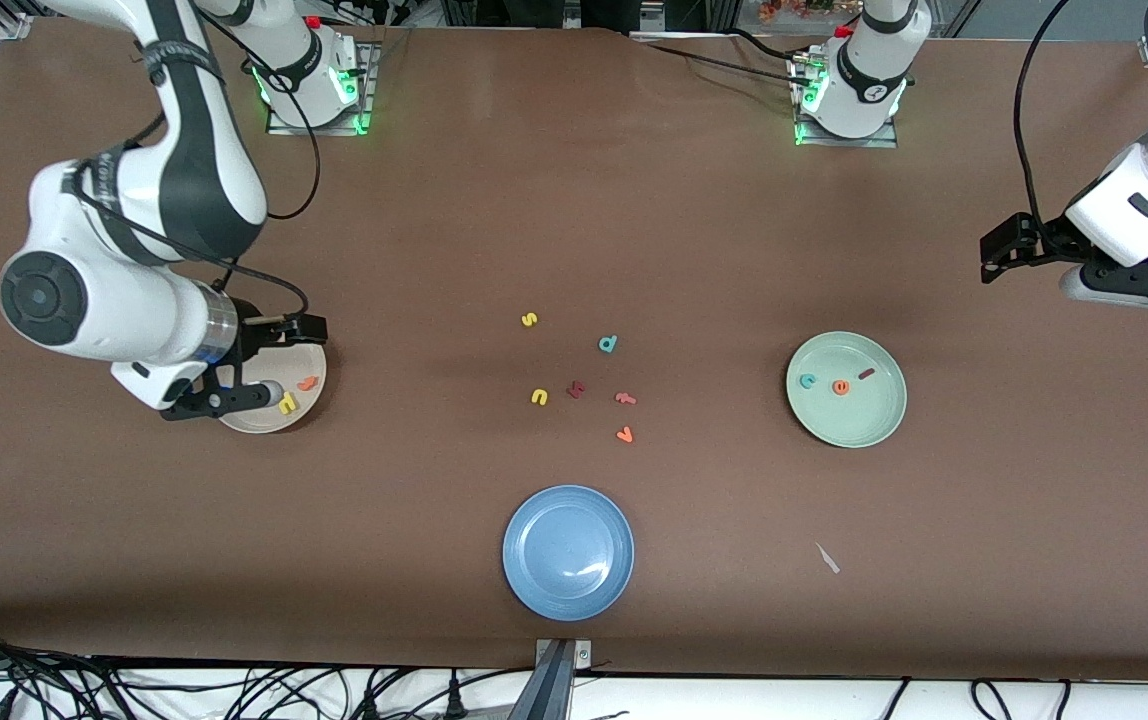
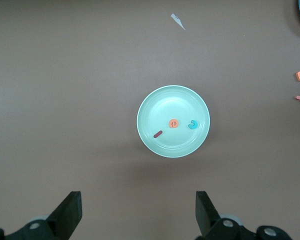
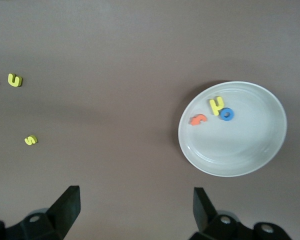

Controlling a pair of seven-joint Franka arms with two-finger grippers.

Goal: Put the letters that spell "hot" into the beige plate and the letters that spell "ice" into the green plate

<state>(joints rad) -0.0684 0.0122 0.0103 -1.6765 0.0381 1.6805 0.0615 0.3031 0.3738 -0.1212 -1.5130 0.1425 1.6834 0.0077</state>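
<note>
Seemingly the sorting itself is done, so the step in hand is a clean retreat. The beige plate at the right arm's end of the tabletop holds the yellow h, the blue o and the orange t, clustered together. The green plate toward the left arm's end holds the teal c, the orange e and the dark red i.

The right gripper hangs high over bare tabletop beside the beige plate, fingers spread and empty; lifting it straight up should avoid nudging the plate. The left gripper waits over bare tabletop, fingers spread, empty. The 6 spare letters between the plates, like the yellow s, should stay put.
</note>
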